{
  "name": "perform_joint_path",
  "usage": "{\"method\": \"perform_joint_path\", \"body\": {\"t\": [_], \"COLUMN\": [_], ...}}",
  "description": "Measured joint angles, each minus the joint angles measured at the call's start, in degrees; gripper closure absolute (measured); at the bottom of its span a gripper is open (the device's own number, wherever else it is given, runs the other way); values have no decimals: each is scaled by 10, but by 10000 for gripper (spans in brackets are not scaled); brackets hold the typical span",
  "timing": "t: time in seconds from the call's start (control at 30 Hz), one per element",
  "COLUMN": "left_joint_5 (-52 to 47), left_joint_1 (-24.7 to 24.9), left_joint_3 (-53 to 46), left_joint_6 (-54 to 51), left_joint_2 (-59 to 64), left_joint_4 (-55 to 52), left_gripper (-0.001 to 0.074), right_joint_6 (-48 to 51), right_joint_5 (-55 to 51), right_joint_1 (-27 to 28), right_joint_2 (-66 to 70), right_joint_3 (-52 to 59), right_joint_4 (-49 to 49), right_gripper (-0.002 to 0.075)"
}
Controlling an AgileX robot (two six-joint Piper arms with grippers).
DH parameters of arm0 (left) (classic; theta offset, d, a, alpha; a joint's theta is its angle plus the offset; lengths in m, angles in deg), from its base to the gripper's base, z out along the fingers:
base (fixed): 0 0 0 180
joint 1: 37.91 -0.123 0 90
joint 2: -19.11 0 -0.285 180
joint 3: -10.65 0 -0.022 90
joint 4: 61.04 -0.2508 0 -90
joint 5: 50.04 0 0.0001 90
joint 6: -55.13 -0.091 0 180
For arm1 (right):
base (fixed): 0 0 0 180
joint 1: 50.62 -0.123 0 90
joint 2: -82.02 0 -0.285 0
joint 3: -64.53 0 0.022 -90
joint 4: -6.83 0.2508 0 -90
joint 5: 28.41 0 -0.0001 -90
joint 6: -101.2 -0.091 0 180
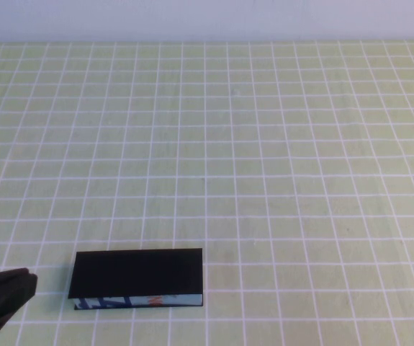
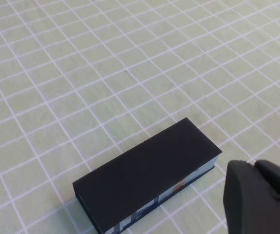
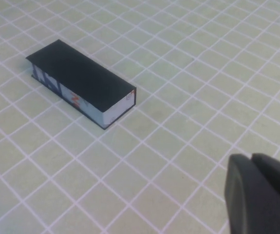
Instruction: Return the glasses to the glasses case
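So the glasses case [image 1: 136, 277] is sitting closed on the green checked tablecloth [image 1: 279, 158], lid down flat, black top facing up. Its blue-grey patterned front edge with the little orange mark [image 1: 154, 300] faces the robot's side. Lying flat, nothing on top of it, nothing touching it.

The glasses themselves don't show anywhere in any of the three views, so with the case shut I can't tell where they are.

Left gripper [image 1: 1, 299] is held high above the table, off the case's left end on the robot's side, well clear of it. In the left wrist view the dark gripper tip [image 2: 259, 195] shows near one end of the case [image 2: 149, 173], with a strip of cloth between them. The two finger pieces look pressed together there with only a thin seam between them, and they're not pinching anything.

Right gripper [image 3: 261, 195] only shows in its own wrist view, well apart from the case [image 3: 81, 75], out past the case's short end with a good stretch of cloth in between. Same story: the fingers sit together with just a narrow line between them, nothing held
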Motion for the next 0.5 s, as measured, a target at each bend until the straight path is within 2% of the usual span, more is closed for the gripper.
{"method": "perform_joint_path", "body": {"t": [0.2, 0.5], "left_joint_5": [4, 4], "left_joint_1": [0, 0], "left_joint_3": [-1, -1], "left_joint_6": [0, 0], "left_joint_2": [0, 0], "left_joint_4": [0, 0], "left_gripper": [738, 738], "right_joint_6": [-3, -5], "right_joint_5": [32, 32], "right_joint_1": [0, 0], "right_joint_2": [-104, -148], "right_joint_3": [85, 105], "right_joint_4": [1, 7], "right_gripper": [743, 743]}}
